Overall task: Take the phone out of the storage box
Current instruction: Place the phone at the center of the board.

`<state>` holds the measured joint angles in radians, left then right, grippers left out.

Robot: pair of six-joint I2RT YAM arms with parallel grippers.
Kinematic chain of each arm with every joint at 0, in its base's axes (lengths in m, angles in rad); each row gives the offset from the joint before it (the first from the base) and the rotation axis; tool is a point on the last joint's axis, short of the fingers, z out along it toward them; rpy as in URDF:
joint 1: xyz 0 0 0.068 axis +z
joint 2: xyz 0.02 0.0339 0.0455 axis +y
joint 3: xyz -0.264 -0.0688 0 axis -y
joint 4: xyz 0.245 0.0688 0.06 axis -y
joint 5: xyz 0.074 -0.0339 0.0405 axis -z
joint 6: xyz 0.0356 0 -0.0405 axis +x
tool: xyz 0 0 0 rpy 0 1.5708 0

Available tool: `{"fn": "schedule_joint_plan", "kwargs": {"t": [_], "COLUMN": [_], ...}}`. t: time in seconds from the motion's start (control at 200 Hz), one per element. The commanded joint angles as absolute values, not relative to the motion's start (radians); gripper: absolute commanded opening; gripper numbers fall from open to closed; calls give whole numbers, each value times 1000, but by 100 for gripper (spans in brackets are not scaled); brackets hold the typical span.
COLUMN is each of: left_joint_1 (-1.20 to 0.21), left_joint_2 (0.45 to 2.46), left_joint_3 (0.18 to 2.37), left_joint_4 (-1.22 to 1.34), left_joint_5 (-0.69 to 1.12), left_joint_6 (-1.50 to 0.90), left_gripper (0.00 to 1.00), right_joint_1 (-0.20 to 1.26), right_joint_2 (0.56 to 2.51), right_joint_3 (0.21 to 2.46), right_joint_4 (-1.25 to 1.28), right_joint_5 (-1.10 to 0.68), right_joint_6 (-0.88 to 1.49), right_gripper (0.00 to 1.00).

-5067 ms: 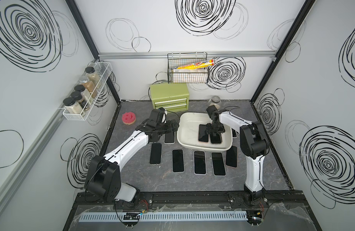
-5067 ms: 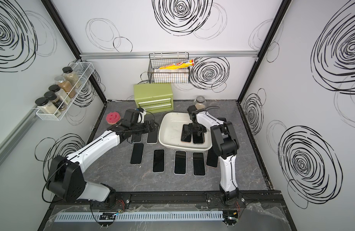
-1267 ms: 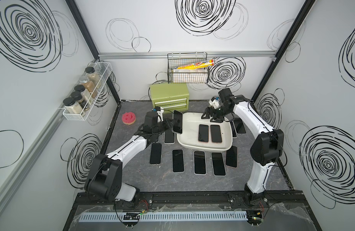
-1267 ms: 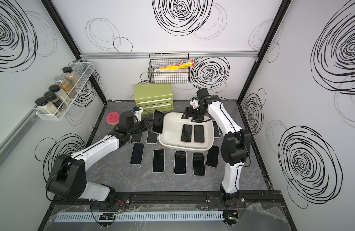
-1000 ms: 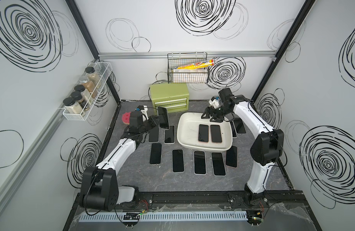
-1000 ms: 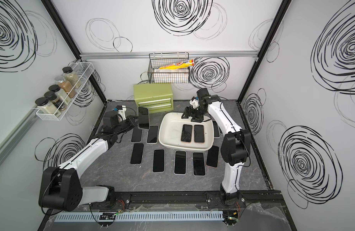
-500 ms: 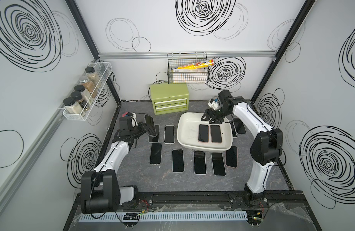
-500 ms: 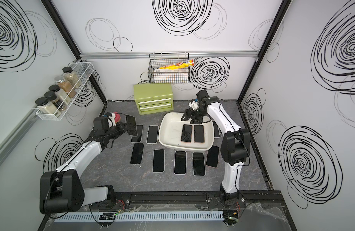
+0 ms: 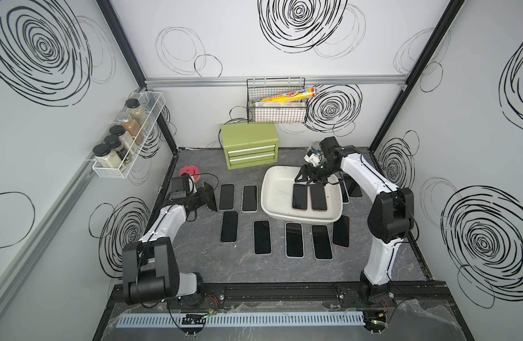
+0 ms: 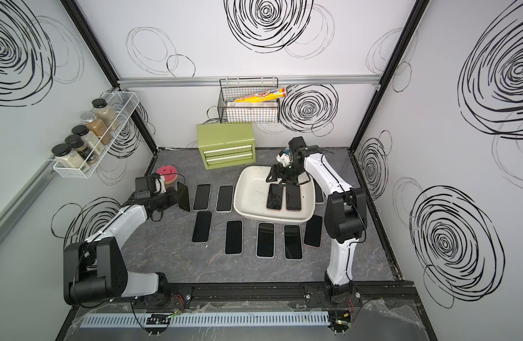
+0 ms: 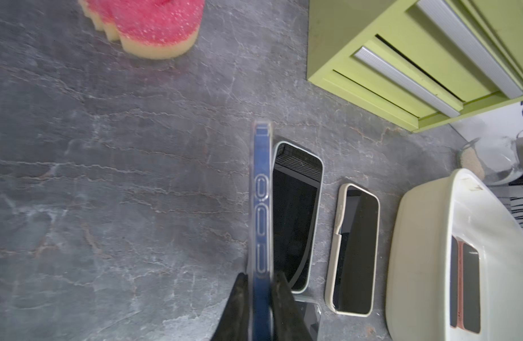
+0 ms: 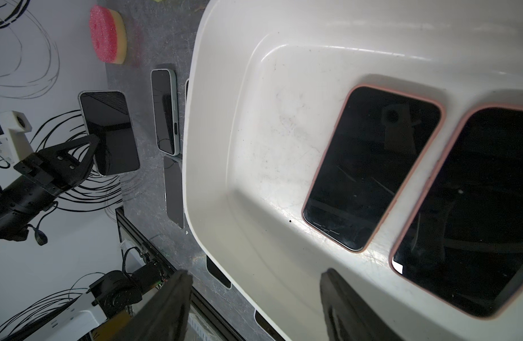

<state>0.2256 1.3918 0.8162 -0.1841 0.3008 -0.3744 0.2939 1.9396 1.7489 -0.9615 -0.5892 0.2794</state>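
**Q:** While one phone (image 9: 210, 197) is held on its edge in the left gripper (image 9: 202, 198), where are the rest located?

**A:** The held phone, blue in a clear case, is pinched across its thickness by jaws closed onto it. It is held above the table (image 9: 195, 259), just beside the row of phones (image 9: 226, 196) laid out left of the storage box (image 9: 273, 189). Two pink-cased phones (image 9: 299, 196) are shown flat, screens up, side by side on the box floor. The right gripper (image 9: 307, 180) is seen spread wide and empty above the far rim.

**Q:** How is such a phone expected to handle?

**A:** A thin, stiff slab is presented, and it is judged fairly dense for its size. The glass face is taken to be slippery and breakable, while the soft case edge should offer better friction. Little is offered to a grasp from above while it lies flat. It is therefore judged that one long edge must be raised first, and the case sides then gripped near mid-length to limit swinging.

**Q:** Can any writing be read?

**A:** No brand is legible on any phone. A faint mark (image 11: 472, 185) on the box rim and printing on the yellow carton (image 9: 287, 96) in the wire basket (image 9: 276, 115) are noted, but neither can be made out.
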Motion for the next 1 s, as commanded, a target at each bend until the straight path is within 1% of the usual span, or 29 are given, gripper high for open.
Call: {"fn": "schedule_joint_plan", "kwargs": {"t": [0.0, 0.37, 0.561, 0.836, 0.996], "left_joint_1": [249, 255, 257, 298, 311], "left_joint_2": [1403, 1525, 1578, 1616, 1645], "left_joint_3": [884, 919, 943, 929, 930], "left_joint_4": [-152, -156, -152, -114, -104], "left_joint_5": [284, 288, 320, 405, 421], "left_joint_6": [-308, -224, -206, -189, -184], "left_gripper": [0, 0, 0, 0, 0], "right_joint_1": [301, 309, 319, 340, 344], "right_joint_2": [1939, 1949, 1951, 1951, 1948], "right_joint_3": [1740, 1734, 1736, 1724, 1725], "right_joint_4": [-955, -951, -955, -960, -965], "right_joint_5": [-615, -625, -619, -597, -590], "right_joint_6": [258, 255, 252, 244, 239], "right_gripper": [73, 72, 71, 70, 70]}}
